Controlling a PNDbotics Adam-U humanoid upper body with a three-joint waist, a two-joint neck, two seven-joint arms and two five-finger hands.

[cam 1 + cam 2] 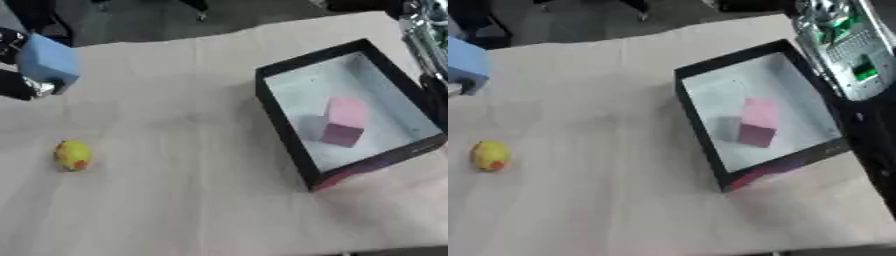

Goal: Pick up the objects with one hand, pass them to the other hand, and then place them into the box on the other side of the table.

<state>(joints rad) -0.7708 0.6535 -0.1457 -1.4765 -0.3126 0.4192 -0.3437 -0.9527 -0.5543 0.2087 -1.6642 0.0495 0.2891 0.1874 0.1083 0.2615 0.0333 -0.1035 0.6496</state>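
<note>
Beige cloth-covered counter (201,200) is carrying a black-walled rectangular box (278,120) at right with a pink foam cube (343,121) sitting inside, a small yellow rounded object (73,155) lying at left, while the left robot hand (26,85) is grasping a light-blue foam block (48,60) above the far-left edge.

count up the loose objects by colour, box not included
blue: 1, the blue block held up in the left hand at the left edge
pink: 1, the pink block inside the box
yellow: 1, the yellow round thing with a red patch, on the table
total: 3
</note>
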